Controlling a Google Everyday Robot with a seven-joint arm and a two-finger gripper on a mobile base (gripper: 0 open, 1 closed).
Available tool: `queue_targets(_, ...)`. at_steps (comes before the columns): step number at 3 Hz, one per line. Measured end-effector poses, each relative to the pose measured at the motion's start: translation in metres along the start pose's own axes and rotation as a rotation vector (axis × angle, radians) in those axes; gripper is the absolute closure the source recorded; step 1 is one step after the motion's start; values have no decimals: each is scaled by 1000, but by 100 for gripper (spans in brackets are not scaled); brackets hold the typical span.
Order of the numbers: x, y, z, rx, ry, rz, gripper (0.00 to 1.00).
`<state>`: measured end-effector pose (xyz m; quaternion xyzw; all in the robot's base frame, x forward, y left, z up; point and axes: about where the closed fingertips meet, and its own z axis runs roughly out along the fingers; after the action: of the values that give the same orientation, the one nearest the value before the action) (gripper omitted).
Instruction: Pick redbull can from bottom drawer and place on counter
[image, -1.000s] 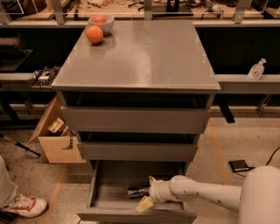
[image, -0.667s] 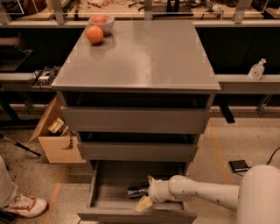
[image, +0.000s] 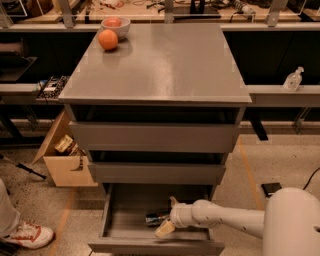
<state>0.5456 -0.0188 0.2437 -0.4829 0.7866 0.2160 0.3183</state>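
The bottom drawer (image: 117, 229) is pulled open at the foot of the grey cabinet. The redbull can (image: 154, 219) lies on its side inside it, near the middle. My white arm reaches in from the lower right, and my gripper (image: 167, 216) is down in the drawer right at the can, one pale fingertip (image: 164, 229) in front of it and another behind. The counter (image: 160, 62) is the broad grey cabinet top above.
An orange fruit (image: 108, 39) and a bowl (image: 116, 26) sit at the counter's back left. A cardboard box (image: 62, 157) stands on the floor left of the cabinet. A person's shoe (image: 27, 235) is at lower left. A cluttered workbench runs behind.
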Motion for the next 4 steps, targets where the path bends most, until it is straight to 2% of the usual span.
queue_targets(1, 9, -9, 14, 6, 20, -5, 0)
queue_targets(4, 29, -26, 90, -38, 41, 31, 0)
